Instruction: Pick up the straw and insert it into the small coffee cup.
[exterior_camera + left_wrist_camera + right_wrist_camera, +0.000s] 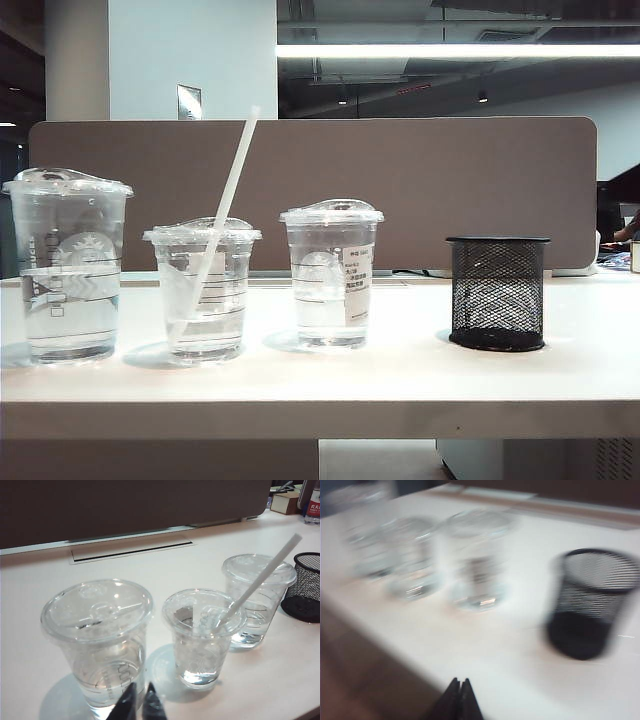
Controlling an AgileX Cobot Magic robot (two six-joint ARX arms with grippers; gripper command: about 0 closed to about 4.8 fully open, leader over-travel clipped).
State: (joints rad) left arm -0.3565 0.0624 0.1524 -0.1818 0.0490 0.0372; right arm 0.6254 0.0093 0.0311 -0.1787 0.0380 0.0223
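Note:
The straw (228, 205) stands slanted inside the small coffee cup (205, 290), passing through its domed lid and rising well above it, with its top leaning right. The left wrist view shows the same straw (260, 575) in that cup (202, 640). My left gripper (140, 690) hangs back, near the big cup, tips nearly together and holding nothing. My right gripper (460, 681) is shut and empty over the table's front edge, away from the blurred cups; the small coffee cup (412, 560) is there, but the straw cannot be made out. Neither gripper shows in the exterior view.
A tall logo cup (68, 265) stands left of the small cup and a medium cup with a white label (330, 275) stands right of it. A black mesh holder (497, 292) is further right. A grey partition (400, 180) runs behind the table (400, 380).

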